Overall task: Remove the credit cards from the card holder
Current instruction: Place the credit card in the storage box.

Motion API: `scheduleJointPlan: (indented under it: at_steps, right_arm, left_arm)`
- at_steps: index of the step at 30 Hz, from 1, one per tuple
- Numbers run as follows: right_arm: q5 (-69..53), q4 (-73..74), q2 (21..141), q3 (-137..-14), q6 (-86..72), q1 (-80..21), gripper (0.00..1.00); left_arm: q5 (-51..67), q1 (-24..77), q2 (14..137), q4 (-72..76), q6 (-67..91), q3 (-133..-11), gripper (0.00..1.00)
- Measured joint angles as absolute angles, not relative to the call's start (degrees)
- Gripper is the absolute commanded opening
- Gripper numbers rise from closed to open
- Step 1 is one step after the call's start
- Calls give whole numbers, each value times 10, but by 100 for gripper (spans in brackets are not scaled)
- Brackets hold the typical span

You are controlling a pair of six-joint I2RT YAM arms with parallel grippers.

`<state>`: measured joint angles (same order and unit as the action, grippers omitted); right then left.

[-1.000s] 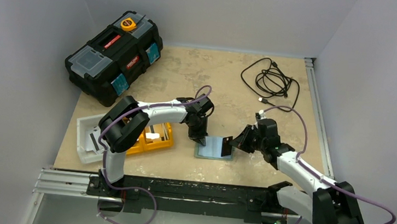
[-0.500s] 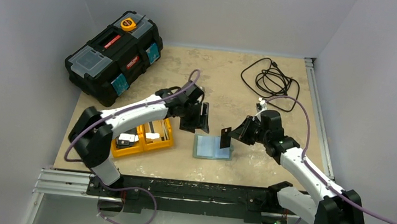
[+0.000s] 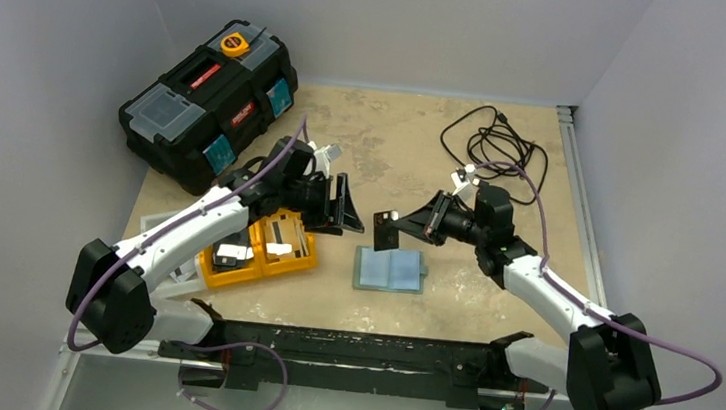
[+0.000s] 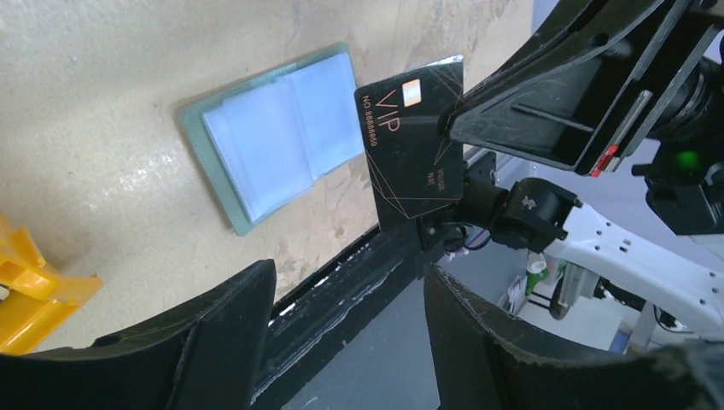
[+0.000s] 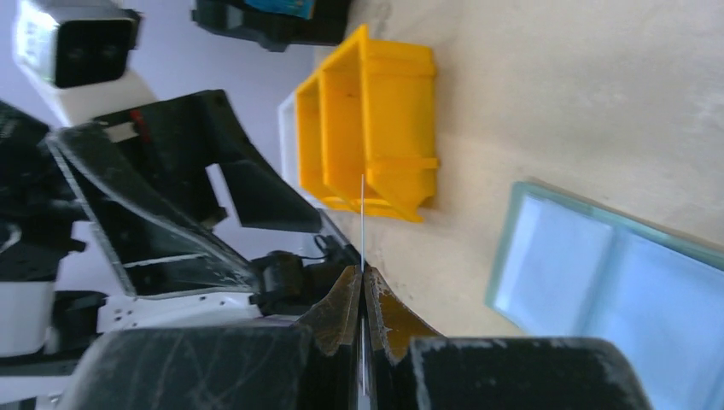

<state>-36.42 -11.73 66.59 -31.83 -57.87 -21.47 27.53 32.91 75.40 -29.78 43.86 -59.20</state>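
The orange tray [image 3: 312,252] sits on the table [image 3: 424,151] at 9 o'clock from the card holder [image 3: 390,269], which lies open and flat with its pale lining up. Just past the holder's 12 o'clock edge, the right gripper [image 3: 399,226] pinches a black credit card [image 3: 386,235] by one end, clear of the table. The left gripper [image 3: 349,209], jaws spread, faces it from 9 o'clock. This looks like a handover. The left jaws should straddle the free end squarely and close before the right releases.

On the black card [image 4: 414,154] nipped in my right end effector [image 5: 362,295] I read "VIP" in pale letters. A numbered line runs beside it and small print sits lower, both too fine to read.
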Motion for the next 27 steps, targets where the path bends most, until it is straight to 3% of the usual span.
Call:
scheduleJointPlan:
  at_steps: [7,10,14,17,19,22,24,27]
  right_arm:
    - [-402,-215,697,-332,-651,-245,0]
    - [-403,-245,714,-345,-671,-269,0]
    - [-403,-268,728,-354,-685,-291,0]
    - [-403,-275,731,-354,-688,-295,0]
    - [-400,-271,734,-354,-687,-293,15]
    - [-396,-267,736,-354,-687,-293,54]
    - [-393,-257,735,-356,-679,-296,74]
    - [-373,-216,731,-366,-654,-300,94]
  left_arm:
    - [345,315,748,-235,459,-554,56]
    - [364,315,748,-212,471,-548,49]
    - [389,313,748,-179,489,-543,25]
    - [398,303,747,-164,502,-535,2]
    - [409,298,745,-156,509,-535,0]
    - [416,297,740,-146,515,-535,0]
    - [409,298,738,-150,515,-535,0]
    - [376,296,727,-189,508,-535,0]
